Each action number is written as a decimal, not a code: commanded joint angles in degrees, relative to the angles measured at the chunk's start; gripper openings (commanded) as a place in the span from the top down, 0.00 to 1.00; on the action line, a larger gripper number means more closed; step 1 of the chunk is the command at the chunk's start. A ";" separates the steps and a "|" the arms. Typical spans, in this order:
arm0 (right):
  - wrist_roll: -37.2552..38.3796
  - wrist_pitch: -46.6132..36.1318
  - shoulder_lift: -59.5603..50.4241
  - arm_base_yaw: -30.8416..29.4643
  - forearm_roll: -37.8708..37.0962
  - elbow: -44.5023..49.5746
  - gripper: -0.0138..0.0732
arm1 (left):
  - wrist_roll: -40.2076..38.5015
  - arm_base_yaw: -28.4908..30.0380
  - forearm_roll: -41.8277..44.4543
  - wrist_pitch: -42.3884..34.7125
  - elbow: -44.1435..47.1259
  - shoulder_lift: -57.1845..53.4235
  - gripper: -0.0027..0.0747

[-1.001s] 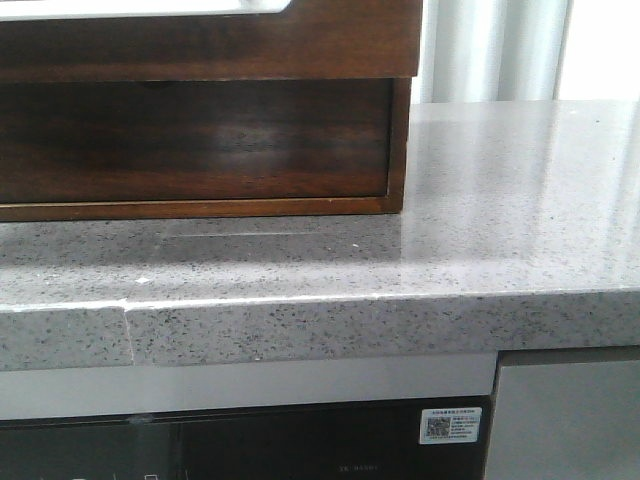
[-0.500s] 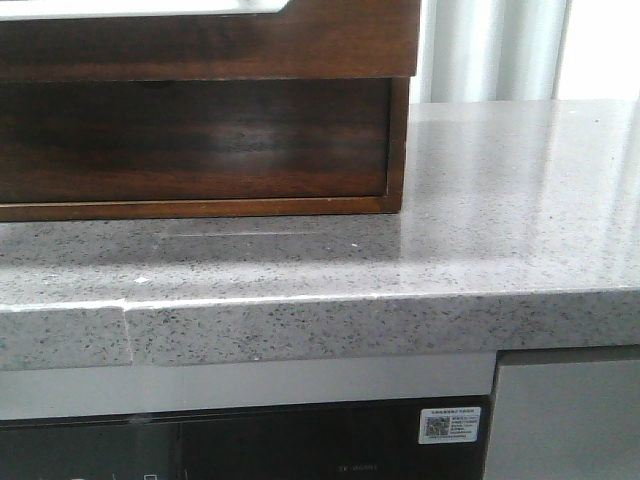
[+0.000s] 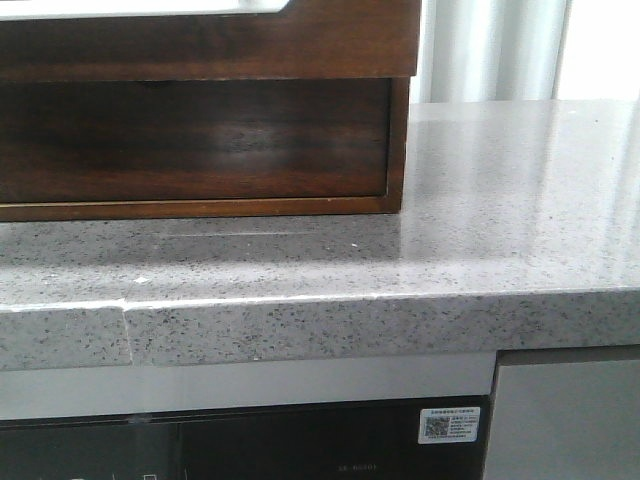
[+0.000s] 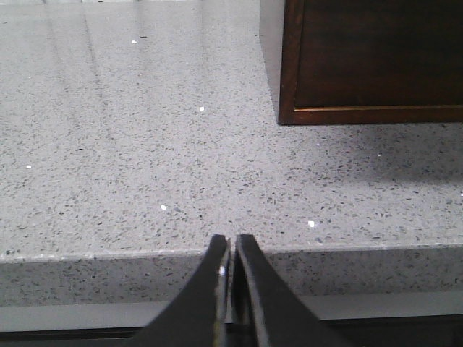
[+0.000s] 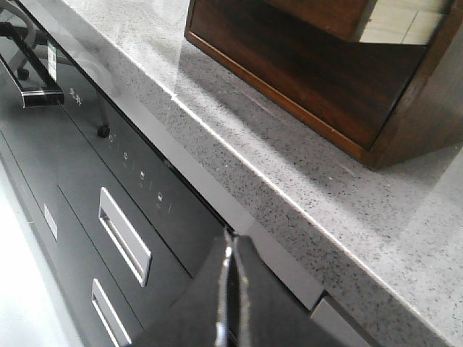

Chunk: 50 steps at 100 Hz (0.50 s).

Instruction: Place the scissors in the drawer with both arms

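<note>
Speckled grey counter (image 3: 480, 200) with a dark wooden cabinet (image 3: 200, 140) at ten o'clock. Left hand (image 4: 233, 253) and right hand (image 5: 228, 249) each pressed together, holding nothing.

The cabinet (image 3: 200, 140) is cut off by the top and left edges of the front view, so its upper part and full width cannot be seen. Below the bench (image 3: 400, 320), the label (image 3: 448, 425) is too small for its print to be read, and the dark panel (image 3: 250, 445) around it is cut off by the bottom edge. In the left wrist view, only a corner of the cabinet is seen. The left tool (image 4: 231, 249) and the right tool (image 5: 228, 246) are each cut off below their tips.
</note>
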 commanded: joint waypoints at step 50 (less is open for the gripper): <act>17.57 -13.26 0.54 -2.85 -9.46 -1.45 0.89 | -0.48 0.00 -0.76 -2.98 1.33 -1.99 0.99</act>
